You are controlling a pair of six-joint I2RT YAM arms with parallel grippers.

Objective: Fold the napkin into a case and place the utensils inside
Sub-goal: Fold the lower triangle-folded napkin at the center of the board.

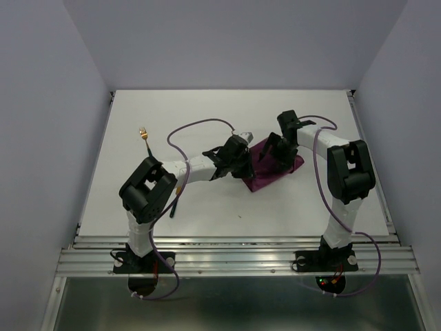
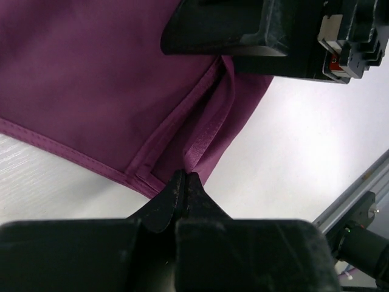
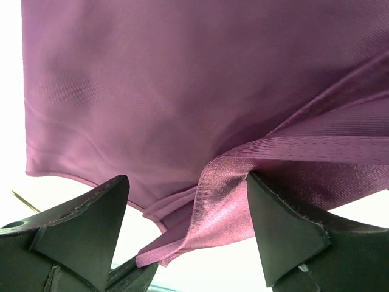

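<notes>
The napkin (image 1: pixel 265 178) lies folded at mid-table (image 1: pixel 227 207), between both arms. The left gripper (image 2: pixel 184 180) has its fingers pressed together, pinching the hem at the napkin's near corner. The right gripper (image 3: pixel 187 182) stands apart, with a raised fold of cloth between its fingers. The fork (image 1: pixel 144 135) lies well to the left, and a dark handle (image 1: pixel 173 205) shows beside the left arm.

Black-and-white arms (image 1: pixel 195 167), purple cables (image 1: pixel 207 122)
</notes>
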